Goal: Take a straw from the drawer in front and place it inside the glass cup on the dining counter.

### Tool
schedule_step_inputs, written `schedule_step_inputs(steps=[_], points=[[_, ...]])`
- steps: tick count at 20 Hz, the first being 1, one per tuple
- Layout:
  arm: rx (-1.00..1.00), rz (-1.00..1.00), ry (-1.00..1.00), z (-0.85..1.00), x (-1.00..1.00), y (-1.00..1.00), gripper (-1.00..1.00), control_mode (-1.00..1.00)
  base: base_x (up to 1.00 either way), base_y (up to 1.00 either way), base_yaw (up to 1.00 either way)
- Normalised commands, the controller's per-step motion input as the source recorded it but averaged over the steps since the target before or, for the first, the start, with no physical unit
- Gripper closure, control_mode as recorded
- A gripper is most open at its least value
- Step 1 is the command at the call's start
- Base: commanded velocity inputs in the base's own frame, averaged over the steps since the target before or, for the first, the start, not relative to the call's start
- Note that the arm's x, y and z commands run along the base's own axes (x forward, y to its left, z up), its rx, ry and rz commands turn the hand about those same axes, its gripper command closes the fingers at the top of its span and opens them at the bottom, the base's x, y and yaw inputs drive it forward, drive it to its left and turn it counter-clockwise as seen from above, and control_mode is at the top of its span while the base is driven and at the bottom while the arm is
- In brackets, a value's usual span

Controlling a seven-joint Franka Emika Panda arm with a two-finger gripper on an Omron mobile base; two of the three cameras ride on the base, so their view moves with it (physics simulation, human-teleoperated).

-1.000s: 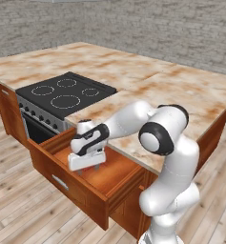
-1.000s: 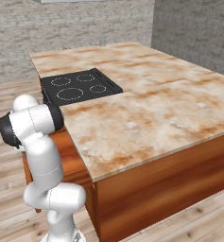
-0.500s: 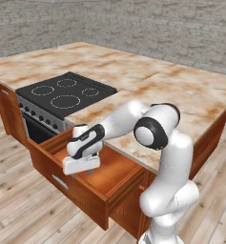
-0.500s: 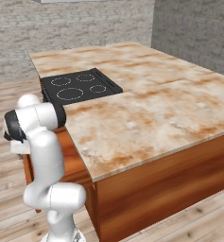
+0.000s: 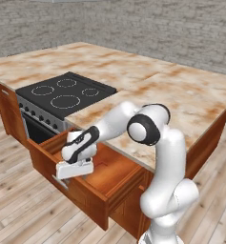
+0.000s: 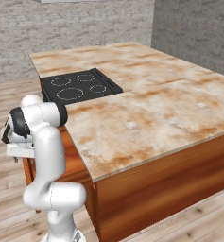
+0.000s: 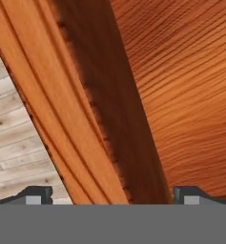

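Right under my gripper (image 7: 113,195) runs the front wall of the drawer (image 7: 100,119). My two fingers (image 7: 38,194) are spread as wide as they go. One is out over the room floor (image 7: 14,143) and the other is over the inside of the drawer. They hold nothing.

From the left side, my gripper (image 5: 75,174) hangs low over the open drawer (image 5: 93,200), close to its front edge. A bit further back is the black cooktop (image 5: 66,93). Past that the big counter (image 5: 181,95) spreads out wide.

I cannot tell where in the drawer the straw lies. The bit of drawer bottom I look at is bare wood.

I think the straw will be very light and very thin. It may roll away or slip if I push it. It could bend if I squeeze too hard. I would take it near its middle, with my fingers across it, and close slowly. That way it should hang level and not tip.

A second ago my hand was higher and over the middle of the drawer. Now it is lower and nearer the front wall. My fingers were spread wide then too.
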Motion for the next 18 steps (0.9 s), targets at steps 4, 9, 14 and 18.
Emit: schedule_step_inputs(steps=[4, 9, 14, 18], points=[[0.00, 0.00, 0.00, -0.12, 0.00, 0.47, -1.00, -1.00, 0.00, 0.00, 0.00], [0.00, -0.01, 0.00, -0.01, 0.00, 0.57, -1.00, -1.00, 0.00, 0.00, 0.00], [0.00, -0.02, 0.00, -0.01, 0.00, 0.57, -1.00, -1.00, 0.00, 0.00, 0.00], [0.00, -0.01, 0.00, -0.07, 0.00, 0.61, -1.00, -1.00, 0.00, 0.00, 0.00]])
